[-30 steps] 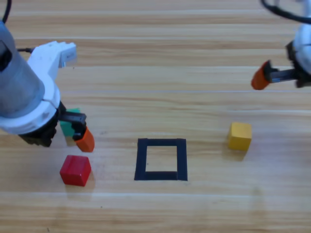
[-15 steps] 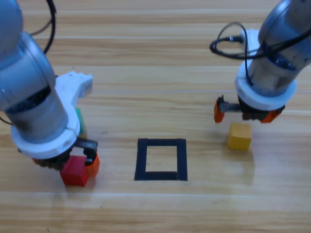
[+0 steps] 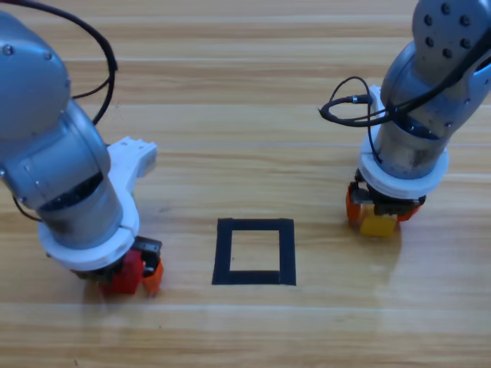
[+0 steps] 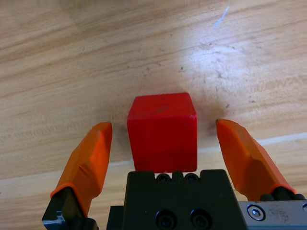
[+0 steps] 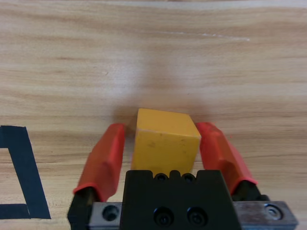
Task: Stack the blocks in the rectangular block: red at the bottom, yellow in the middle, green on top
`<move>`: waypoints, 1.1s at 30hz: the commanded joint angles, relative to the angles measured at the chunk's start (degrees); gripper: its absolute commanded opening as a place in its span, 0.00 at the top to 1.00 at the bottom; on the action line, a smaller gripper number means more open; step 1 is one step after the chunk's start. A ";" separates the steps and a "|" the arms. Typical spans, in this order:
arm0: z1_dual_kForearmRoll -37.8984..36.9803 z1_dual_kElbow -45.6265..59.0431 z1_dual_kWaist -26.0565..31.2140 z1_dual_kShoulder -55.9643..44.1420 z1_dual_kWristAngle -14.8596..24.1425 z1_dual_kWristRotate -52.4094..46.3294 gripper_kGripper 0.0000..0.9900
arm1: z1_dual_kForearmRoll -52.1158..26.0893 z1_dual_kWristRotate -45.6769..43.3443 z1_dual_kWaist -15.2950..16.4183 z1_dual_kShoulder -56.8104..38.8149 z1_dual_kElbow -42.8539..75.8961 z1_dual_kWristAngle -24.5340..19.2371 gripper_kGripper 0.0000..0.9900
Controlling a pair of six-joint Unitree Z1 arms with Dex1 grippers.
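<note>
The red cube [image 3: 123, 274] [image 4: 163, 132] rests on the table left of the black tape square [image 3: 255, 225] [image 5: 21, 163]. My left gripper [image 3: 125, 279] [image 4: 163, 125] is down around it, open, with a clear gap on each side. To the right of the square, the yellow cube [image 3: 377, 225] [image 5: 165, 141] sits on the table. My right gripper [image 3: 377, 218] [image 5: 161, 127] straddles it, its jaws drawn in close, with a thin gap still showing on one side. The teal-green cube is hidden, and nothing lies inside the square.
The bulky left arm [image 3: 69, 184] covers the table's left side. The right arm [image 3: 418, 123] and its black cable [image 3: 345, 115] stand over the right side. Bare wood lies between the arms and around the tape square.
Both arms came down. The left gripper moved from beside the green cube to straddle the red one. The right gripper swung in from the right edge and dropped over the yellow cube.
</note>
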 commanded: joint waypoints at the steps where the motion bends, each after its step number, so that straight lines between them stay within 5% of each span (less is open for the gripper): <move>1: -1.55 0.93 -0.94 3.49 1.01 0.03 0.16 | -0.23 -1.02 -1.80 2.71 -1.15 1.26 0.82; 3: -1.55 0.93 -0.94 3.58 1.27 -0.06 0.26 | -0.23 -1.63 -1.80 1.92 -1.32 0.65 1.00; 9: -0.50 0.14 -0.85 2.88 1.89 0.11 0.63 | 3.37 -2.42 -2.42 -5.20 -1.76 0.12 1.00; 16: 3.02 -6.54 -0.85 -0.90 1.71 3.19 0.93 | 8.03 -3.48 -3.47 -11.17 -2.73 0.39 1.00; 25: 11.81 -27.37 -4.72 8.42 -2.07 5.39 0.94 | 8.91 -3.56 -3.74 -12.75 -2.47 0.56 1.00; 33: 18.13 -40.46 -8.32 18.17 -1.63 -2.87 0.93 | 8.82 -3.56 -3.82 -12.75 -2.38 -0.05 1.00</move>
